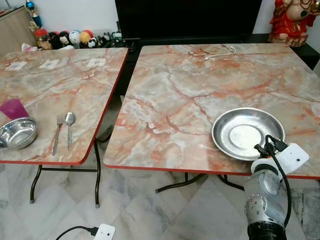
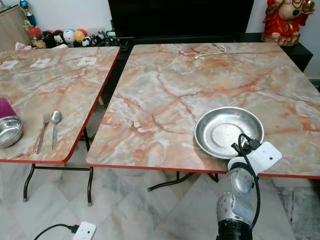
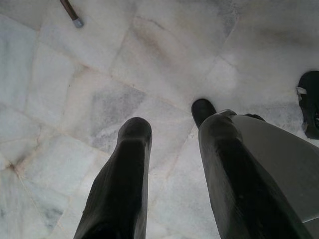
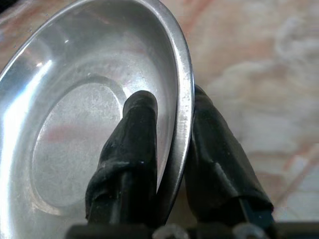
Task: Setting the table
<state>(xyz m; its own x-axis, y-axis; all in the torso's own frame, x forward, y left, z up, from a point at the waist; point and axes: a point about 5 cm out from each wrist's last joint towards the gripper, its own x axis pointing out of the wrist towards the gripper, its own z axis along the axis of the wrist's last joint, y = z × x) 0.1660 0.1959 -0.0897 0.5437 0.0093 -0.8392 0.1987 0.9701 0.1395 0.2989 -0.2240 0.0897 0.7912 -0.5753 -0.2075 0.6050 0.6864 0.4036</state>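
A round steel plate (image 1: 248,132) lies flat near the front edge of the right marble table (image 1: 200,90). My right gripper (image 4: 172,102) is shut on the plate's near rim, one finger inside the dish and one outside it. The right arm (image 1: 265,195) reaches up from below the table edge. On the left table (image 1: 60,80) sit a steel bowl (image 1: 17,132), a purple cup (image 1: 13,108) behind it, a fork (image 1: 58,131) and a spoon (image 1: 69,125) side by side. My left gripper (image 3: 169,117) hangs open over the tiled floor, holding nothing.
A narrow gap separates the two tables. A white cable (image 1: 220,51) lies at the right table's far edge. A dark TV (image 1: 187,20), small toys (image 1: 75,39) and a red figurine (image 1: 290,20) line the back. The white camera housing on my left wrist is above the floor.
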